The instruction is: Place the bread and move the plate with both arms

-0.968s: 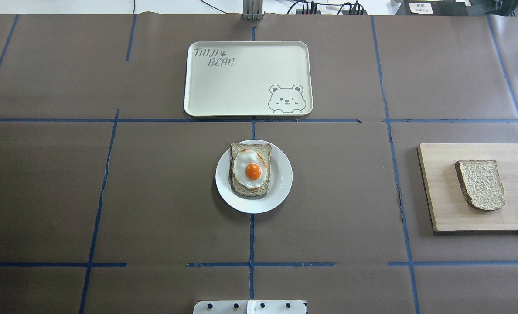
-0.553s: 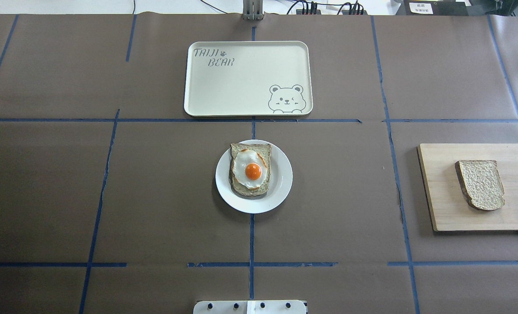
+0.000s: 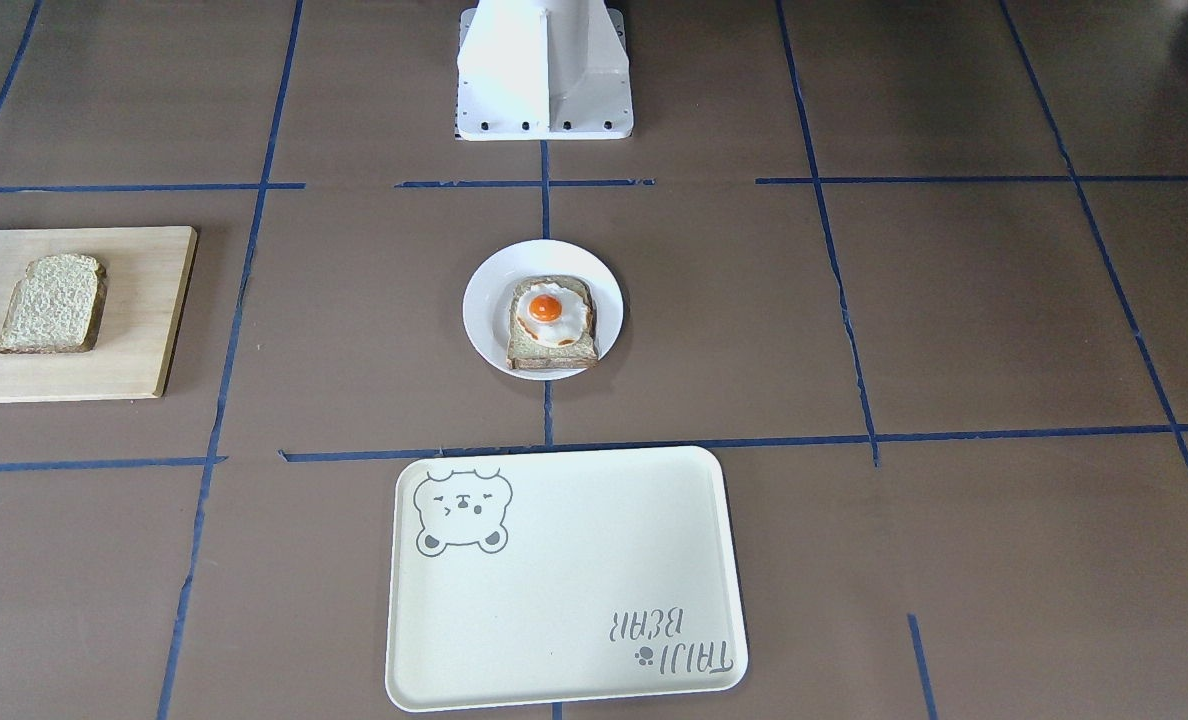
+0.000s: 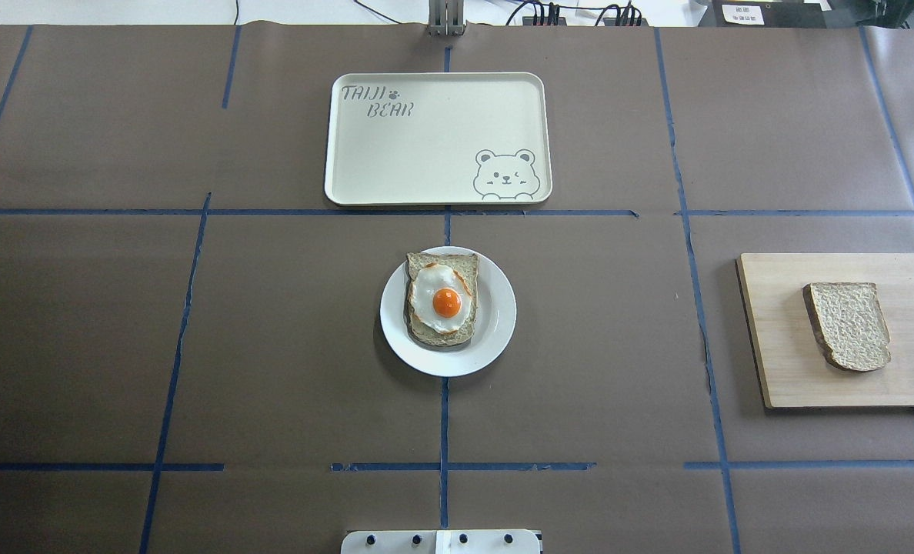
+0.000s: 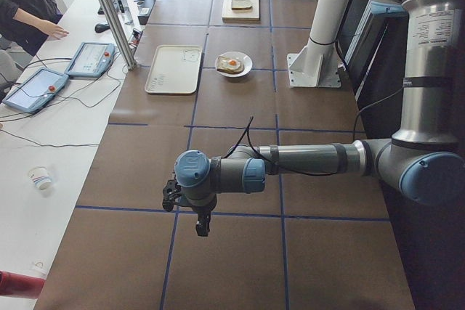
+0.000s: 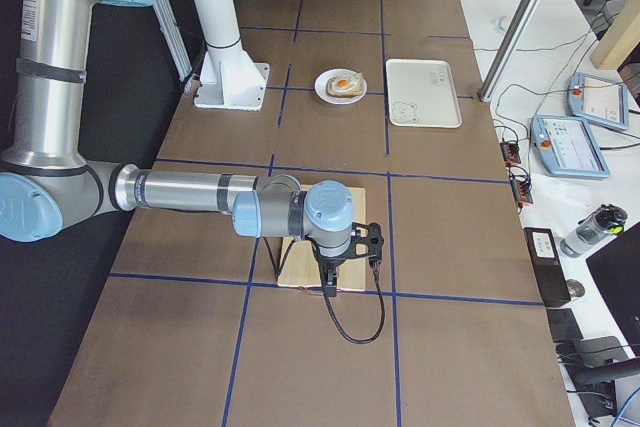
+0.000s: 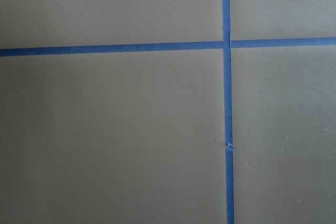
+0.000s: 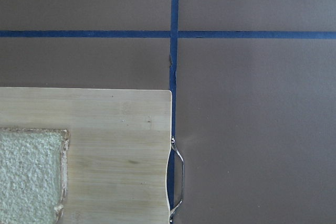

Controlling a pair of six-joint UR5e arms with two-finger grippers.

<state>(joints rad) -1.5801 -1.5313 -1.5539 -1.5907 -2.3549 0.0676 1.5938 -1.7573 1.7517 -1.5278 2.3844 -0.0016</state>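
Brown table, blue tape grid, bread

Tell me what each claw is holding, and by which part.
Nothing is held. The bread lies free on the board and the plate sits untouched; the left claw hangs over bare table, the right claw above the board's corner.

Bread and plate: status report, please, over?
Left gripper, right gripper: open or shut unclear. Bread lies on wooden board, right gripper above board's edge. Plate mid-table, carrying egg toast. Nothing seen in the way.
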